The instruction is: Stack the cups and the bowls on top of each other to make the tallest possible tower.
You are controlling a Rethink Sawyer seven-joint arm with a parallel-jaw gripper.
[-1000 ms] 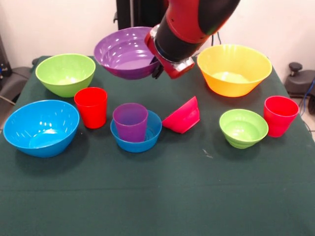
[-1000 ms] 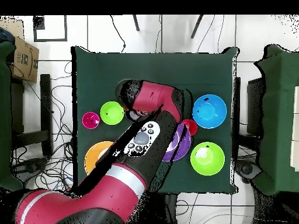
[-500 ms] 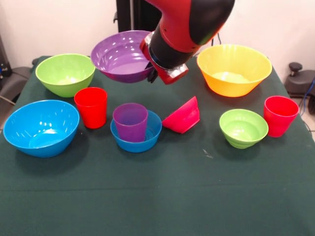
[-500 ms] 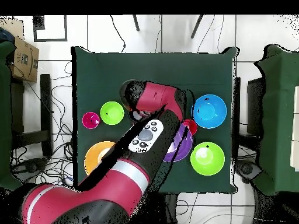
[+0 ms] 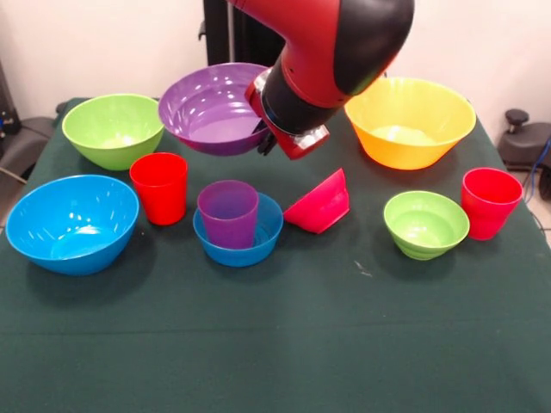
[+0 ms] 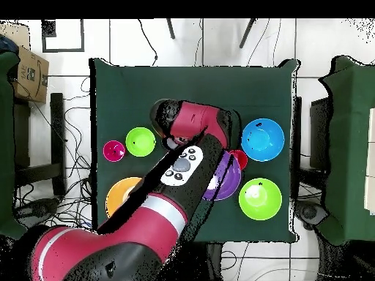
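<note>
Above the counter [image 5: 284,344], the tool [image 5: 269,138] is closed on the rim of the large purple bowl [image 5: 211,107], held aloft and tilted. At 8 o'clock from it (front view) sits the large blue bowl [image 5: 71,222], a likely nesting base.

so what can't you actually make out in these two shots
- Gripper: overhead view, its fingers sit beneath the arm; open or shut is unclear there.
- Purple tumbler, small blue bowl, tipped pink bowl: overhead view, covered by the red and black arm.
</note>
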